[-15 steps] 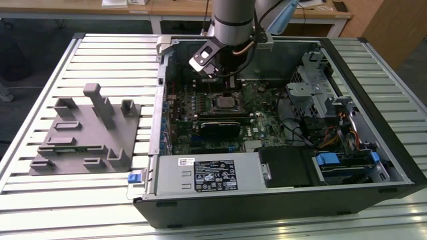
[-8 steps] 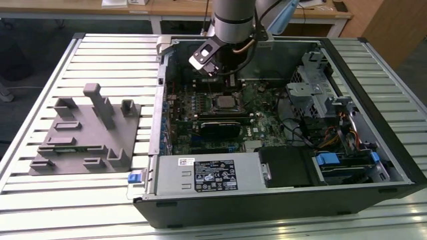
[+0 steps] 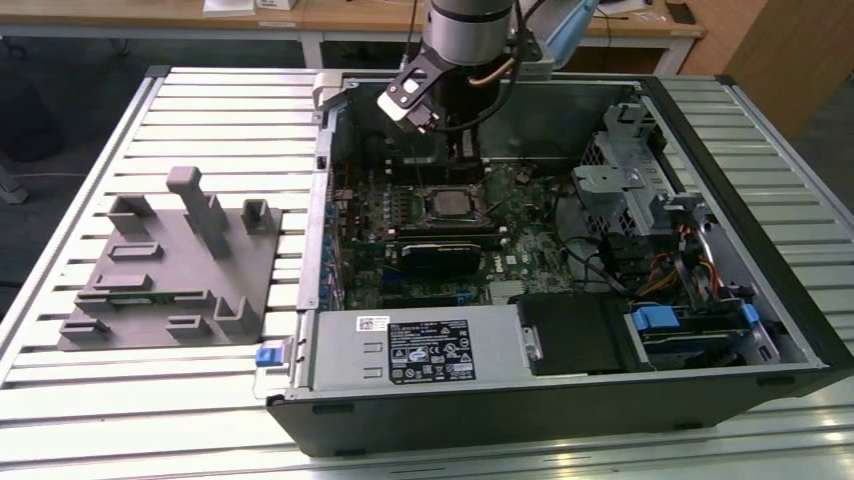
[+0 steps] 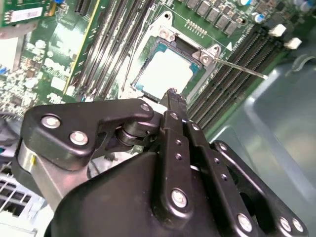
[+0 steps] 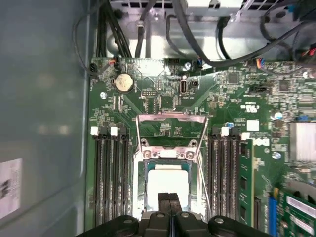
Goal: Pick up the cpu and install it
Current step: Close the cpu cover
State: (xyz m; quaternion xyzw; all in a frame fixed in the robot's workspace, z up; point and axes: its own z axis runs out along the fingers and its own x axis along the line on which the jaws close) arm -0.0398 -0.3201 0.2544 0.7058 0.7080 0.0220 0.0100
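cpu [image 5: 168, 183] sits flat in the mobo socket, abt mid of the open pc case [image 3: 561, 400], just above centre frame in the exterior view. load plate [image 5: 172, 117] is flipped up and the lever [image 4: 242, 68] pokes out free, prob bc the socket has to be open for the chip to drop in. gripper [image 5: 169, 203] hangs right over it, jaws pressed together w/ nothing between, so it's not carrying anything. chip = pale silver square top, thin green rim, looks level. grey fixture [image 3: 174, 270] sits at the exterior view's left, well apart.
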